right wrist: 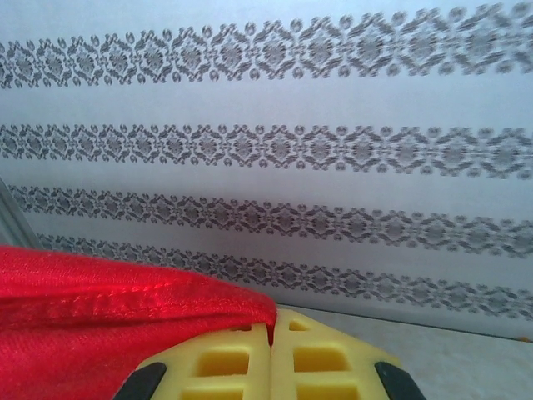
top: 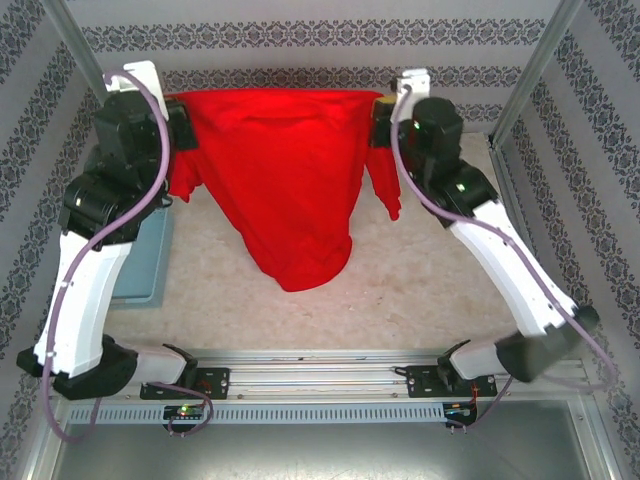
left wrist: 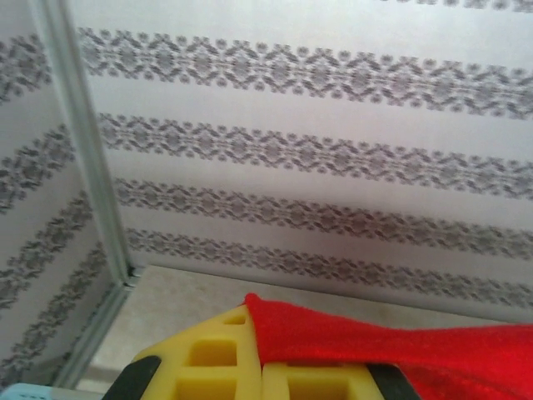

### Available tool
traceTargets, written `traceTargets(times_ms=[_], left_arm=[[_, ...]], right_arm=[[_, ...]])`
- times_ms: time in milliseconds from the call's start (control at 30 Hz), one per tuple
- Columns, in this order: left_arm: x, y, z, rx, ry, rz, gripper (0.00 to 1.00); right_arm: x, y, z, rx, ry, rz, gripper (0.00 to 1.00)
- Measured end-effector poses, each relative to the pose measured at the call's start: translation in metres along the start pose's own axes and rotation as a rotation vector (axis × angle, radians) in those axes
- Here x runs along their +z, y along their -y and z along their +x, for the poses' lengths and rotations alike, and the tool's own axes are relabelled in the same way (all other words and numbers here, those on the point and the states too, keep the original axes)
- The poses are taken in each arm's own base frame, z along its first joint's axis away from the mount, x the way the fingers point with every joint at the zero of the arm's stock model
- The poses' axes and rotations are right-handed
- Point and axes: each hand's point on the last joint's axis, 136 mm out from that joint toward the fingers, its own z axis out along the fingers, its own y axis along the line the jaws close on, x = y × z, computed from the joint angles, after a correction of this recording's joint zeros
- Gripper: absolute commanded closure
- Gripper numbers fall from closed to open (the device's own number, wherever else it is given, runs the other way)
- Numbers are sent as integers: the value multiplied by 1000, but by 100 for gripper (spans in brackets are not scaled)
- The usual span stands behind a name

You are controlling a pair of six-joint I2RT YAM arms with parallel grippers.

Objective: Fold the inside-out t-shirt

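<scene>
Pale wallpaper [top: 300, 40] with bands of dark, lace-like ornament closes in the cell on three sides, framed by slim aluminium posts [top: 75, 40]. Below it lies a table [top: 430, 290] with a matte, speckled beige top.

Both arms reach to the far wall and hold the inside-out t-shirt [top: 275, 170] up between them. It is soft, bright red cloth stretched flat and wide along its top edge. From there it narrows downward in loose folds to a rounded, bunched lower end that hangs above the table near the middle. A short sleeve dangles on each side, just inside the arms.

The left gripper [top: 178, 112] pinches the shirt's upper left corner. In the left wrist view its blocky yellow pads [left wrist: 216, 367], moulded with square recesses, are pressed together [left wrist: 260, 365] with a fuzzy red fold caught in the seam. The right gripper [top: 383, 115] clamps the upper right corner. In its wrist view the pads meet [right wrist: 271, 358] on a stitched hem whose thread line runs along the cloth [right wrist: 100, 325].

A light blue plastic basket [top: 150, 270] sits flat on the table's left side, partly under the left arm.
</scene>
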Motion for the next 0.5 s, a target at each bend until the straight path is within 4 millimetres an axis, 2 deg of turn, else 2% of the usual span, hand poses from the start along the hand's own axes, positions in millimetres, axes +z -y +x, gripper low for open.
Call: traceTargets(times_ms=[133,233,300,367,500], left_arm=[[25,-14,-14,30,2,-98,100],[35,-20,-34,41,28,-136,100],[34,-24,-50,43,62,-152,100],[27,-27,-65,48,104,-159,100],[7,-36,-81,66,152,-160,100]], right_arm=[[53,-24,4,8,-36,-69,100],[80,-38,-3,26,-29,-112,100],[91,-48,-15,41,-7,-147,100],[99,-57,-36,66,41,-184,100],[104,-69,-72,102,131,-233,100]])
